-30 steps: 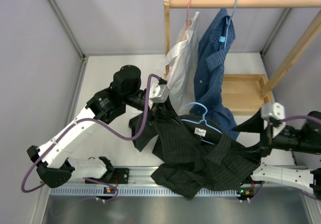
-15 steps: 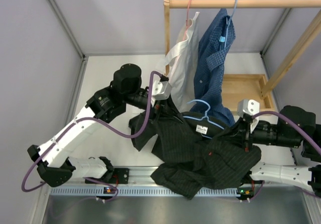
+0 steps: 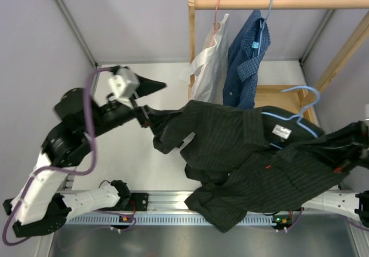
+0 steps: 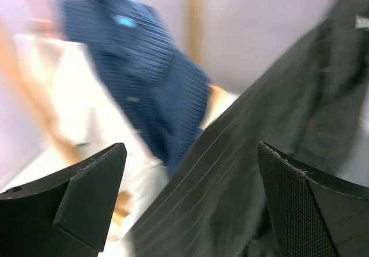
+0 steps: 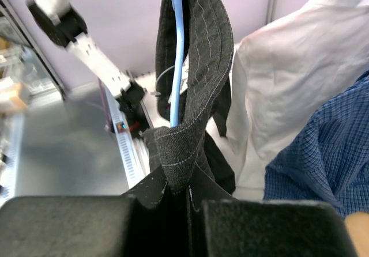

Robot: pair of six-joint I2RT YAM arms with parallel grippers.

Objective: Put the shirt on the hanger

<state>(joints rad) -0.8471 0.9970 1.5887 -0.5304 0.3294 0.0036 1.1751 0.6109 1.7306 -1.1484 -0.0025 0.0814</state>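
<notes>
Now my left hand [image 4: 190, 170] has swung out left, fingers spread about the dark green-black button-up shirt [image 3: 230, 142], stretched above the white table [image 3: 127, 159]; my right hand [image 5: 187, 196], drawn rightward, clenches its fold over the thin light-blue wire hanger [image 5: 174, 55].

Lab test cell, grey partition walls [image 3: 138, 21], wooden garment rack [image 3: 277, 3], aluminium rail [image 3: 167, 199]

From the top camera I see a wooden rack [image 3: 281, 100] at the back right of the white table [image 3: 124, 153]. 2 garments hang from its top bar [image 3: 300, 3]. A white shirt [image 3: 209, 75] is on a pink hanger [image 3: 217, 8]. Touching it on the right, a blue checked shirt [image 3: 245, 61] hangs from a blue hook [image 3: 269, 6]. A metal strip [image 3: 167, 199] runs along the near edge.
</notes>
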